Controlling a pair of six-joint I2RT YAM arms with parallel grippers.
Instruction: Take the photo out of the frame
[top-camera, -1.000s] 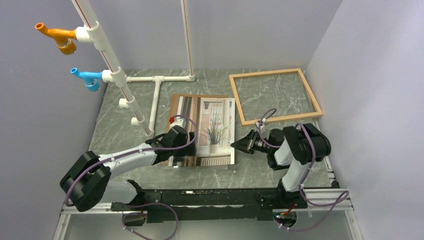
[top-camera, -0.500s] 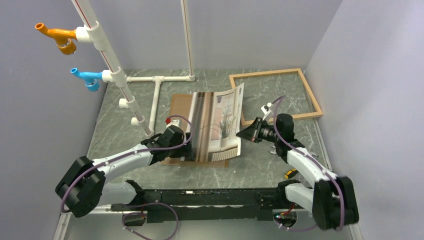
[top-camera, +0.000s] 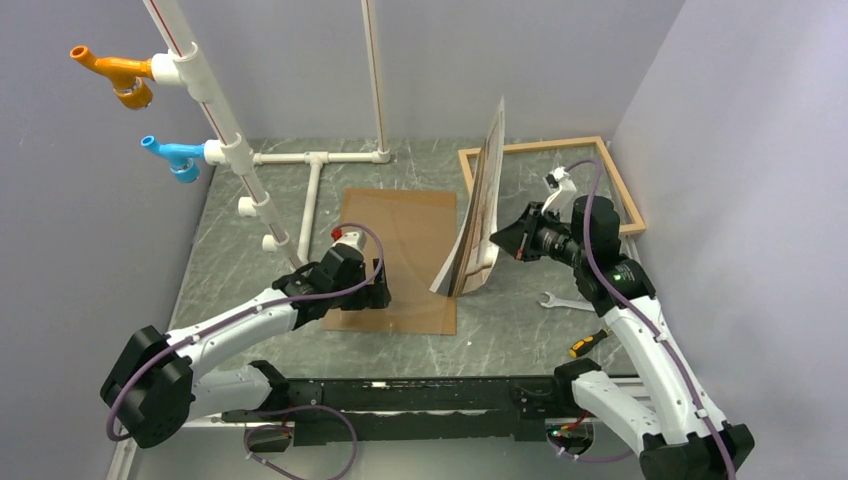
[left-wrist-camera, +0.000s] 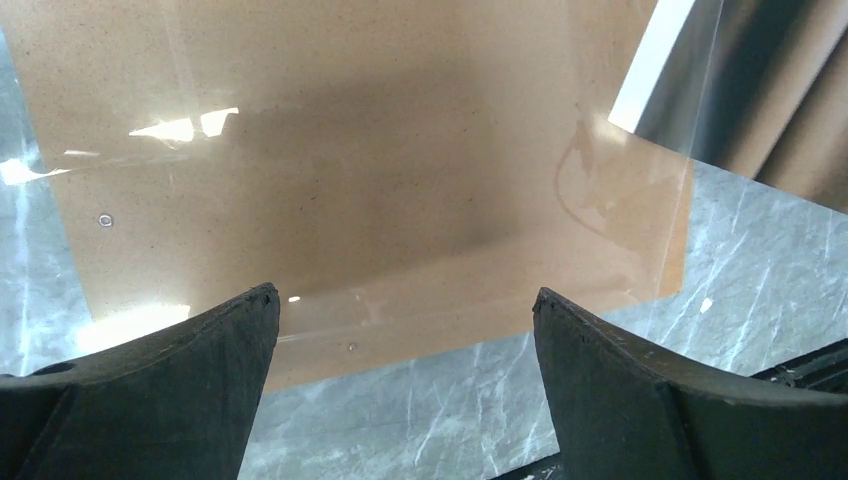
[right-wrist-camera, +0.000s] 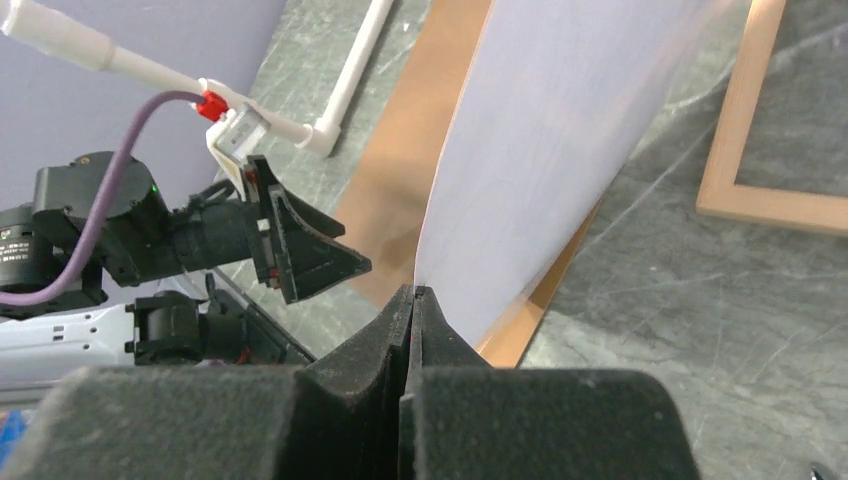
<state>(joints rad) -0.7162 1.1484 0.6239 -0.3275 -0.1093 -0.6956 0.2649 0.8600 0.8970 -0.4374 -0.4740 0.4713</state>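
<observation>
The photo (top-camera: 480, 200) is held up on edge over the marbled green table (top-camera: 250, 260), well out of the frame (top-camera: 530, 146). It stands steeply, slightly bowed, with its upper corner high against the back wall and its lower end down by the right edge of the brown backing board (top-camera: 400, 240); whether that end touches the table cannot be told. The frame lies flat and bare at the back right of the table, just behind the lifted print.

The right gripper (top-camera: 497, 240) is clamped on the photo's right-hand side, at about mid height. In the right wrist view its fingers (right-wrist-camera: 385, 340) are pressed tight together on the sheet's edge, and a pale, plain face of the photo (right-wrist-camera: 560, 130) is seen, with the frame (right-wrist-camera: 733, 130) beyond it.

The left gripper (top-camera: 380, 285) is placed low over the near left part of the backing board. In the left wrist view its fingers (left-wrist-camera: 200, 350) are spread wide with nothing between them. A clear glossy sheet (left-wrist-camera: 620, 220) is seen lying on the board (left-wrist-camera: 100, 150), and the printed curtains of the photo (left-wrist-camera: 745, 90) show at the upper right.

A wrench (top-camera: 562, 301) and a screwdriver (top-camera: 587, 345) lie near the right arm, and a white pipe structure (top-camera: 315, 190) stands at the back left
</observation>
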